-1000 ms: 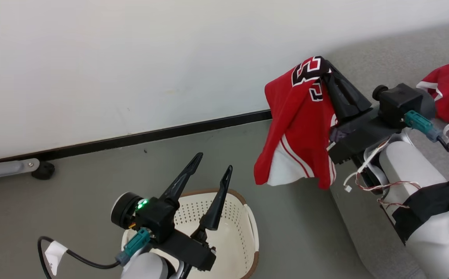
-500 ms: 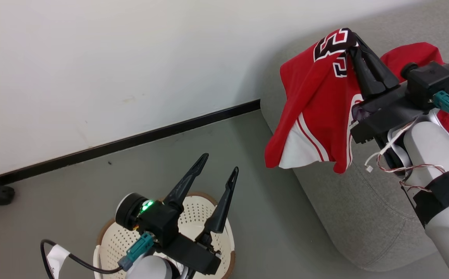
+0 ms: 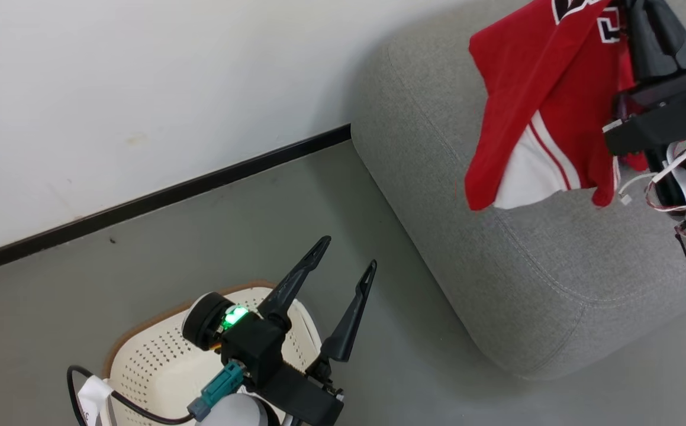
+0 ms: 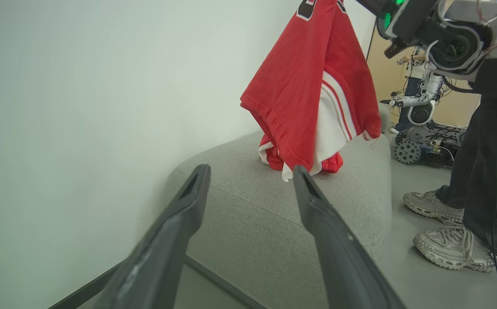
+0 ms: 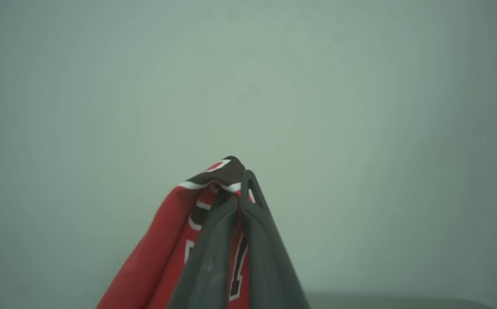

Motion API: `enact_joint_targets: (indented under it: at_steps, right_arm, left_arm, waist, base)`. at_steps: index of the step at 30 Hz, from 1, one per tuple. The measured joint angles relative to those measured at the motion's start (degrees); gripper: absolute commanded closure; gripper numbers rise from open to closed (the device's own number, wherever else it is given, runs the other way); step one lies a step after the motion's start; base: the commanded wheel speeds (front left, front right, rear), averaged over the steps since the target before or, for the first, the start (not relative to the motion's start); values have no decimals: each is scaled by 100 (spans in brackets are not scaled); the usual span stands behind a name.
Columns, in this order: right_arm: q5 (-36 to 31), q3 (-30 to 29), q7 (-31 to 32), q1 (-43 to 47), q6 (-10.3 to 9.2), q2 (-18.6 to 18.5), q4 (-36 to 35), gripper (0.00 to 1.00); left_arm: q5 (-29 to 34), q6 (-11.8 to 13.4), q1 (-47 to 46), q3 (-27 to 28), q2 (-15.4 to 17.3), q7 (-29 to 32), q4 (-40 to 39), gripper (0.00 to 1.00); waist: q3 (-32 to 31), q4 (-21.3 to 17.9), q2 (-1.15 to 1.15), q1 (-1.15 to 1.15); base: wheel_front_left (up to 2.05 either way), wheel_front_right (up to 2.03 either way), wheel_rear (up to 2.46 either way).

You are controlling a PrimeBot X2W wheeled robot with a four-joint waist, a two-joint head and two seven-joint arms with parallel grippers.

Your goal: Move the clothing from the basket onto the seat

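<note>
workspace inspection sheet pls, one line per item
surface: grey seat, on grey floor
job's things: clothing hangs from right gripper over seat; basket on floor below left gripper
clutter: second red garment lying on seat
grippers: left open, holding nothing; right shut on clothing
cables: black cable at left wrist; loose wires on right arm
surroundings: white wall, person's shoes, another robot
</note>
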Motion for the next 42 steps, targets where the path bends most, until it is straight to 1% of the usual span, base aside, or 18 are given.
enact_joint_targets:
  at_steps: [3, 5, 8, 12, 16, 20, 27, 28, 29, 30, 31, 32, 36, 39, 42]
  right_arm:
    - [-29, -129, -1, -132, -59, -115, -75, 100]
    - [-33, -205, -1, -209, -133, -197, -159, 100]
    - [-80, -325, -1, -371, -172, -343, -212, 100]
    - [-87, -601, -1, -641, -343, -564, -311, 100]
    - [-88, -866, 12, -874, -470, -855, -392, 100]
    - [-86, -1125, 151, -1017, -577, -1100, -400, 100]
    - [-24, -1511, 415, -1056, -822, -1366, -424, 100]
    - [-24, -1511, 415, -1056, -822, -1366, -424, 100]
    - [-23, -1574, 464, -1055, -869, -1402, -463, 100]
    - [-16, -1709, 542, -1055, -909, -1482, -509, 100]
    - [-16, -1709, 542, -1055, -909, -1482, -509, 100]
    - [3, -1790, 571, -1054, -931, -1534, -499, 100]
    - [82, -2132, 692, -1022, -1002, -1772, -494, 100]
    - [92, -2368, 758, -1007, -1011, -1982, -558, 100]
    - [122, -2553, 818, -996, -1092, -2020, -694, 100]
  left_arm:
    - [2, -1, -5, -53, 87, 0, -8, 0]
    - [2, -3, -9, -94, 153, 0, -8, 0]
    - [1, -3, -24, -144, 243, 0, -15, 0]
    - [1, -3, -51, -236, 341, 0, -44, 0]
    - [1, -3, -120, -309, 466, 0, -79, 0]
    - [1, -3, -140, -344, 604, 0, -125, 0]
    - [1, -3, -192, -531, 901, 0, -207, 0]
    - [1, -3, -192, -531, 901, 0, -207, 0]
    - [1, -3, -193, -545, 962, 0, -221, 0]
    - [1, -3, -193, -547, 1093, 0, -255, 0]
    - [1, -3, -193, -547, 1093, 0, -255, 0]
    - [1, -3, -193, -542, 1160, 0, -261, 0]
    - [1, -3, -196, -579, 1429, 0, -279, 0]
    - [2, -4, -203, -658, 1561, 0, -324, 0]
    - [1, -3, -201, -643, 1713, 0, -359, 0]
  waist:
    - [140, -65, 0, 1]
    - [229, -101, 0, 1]
    - [359, -146, 0, 1]
    - [528, -177, 0, 1]
    - [700, -180, 0, 1]
    - [880, -163, 0, 1]
    - [1233, -114, 0, 1]
    - [1233, -114, 0, 1]
    - [1287, -105, 0, 0]
    - [1397, -90, 0, 0]
    - [1397, -90, 0, 0]
    - [1452, -83, 0, 1]
    - [1680, -56, 0, 0]
    - [1856, -27, 1, 0]
    - [2032, 4, 0, 0]
  base:
    - [0, 0, 0]
    - [0, 0, 0]
    - [0, 0, 0]
    - [0, 0, 0]
    - [0, 0, 0]
    - [0, 0, 0]
    - [0, 0, 0]
    - [0, 0, 0]
    - [0, 0, 0]
    - [0, 0, 0]
    - [0, 0, 0]
    - [0, 0, 0]
    - [0, 0, 0]
    - [0, 0, 0]
    - [0, 0, 0]
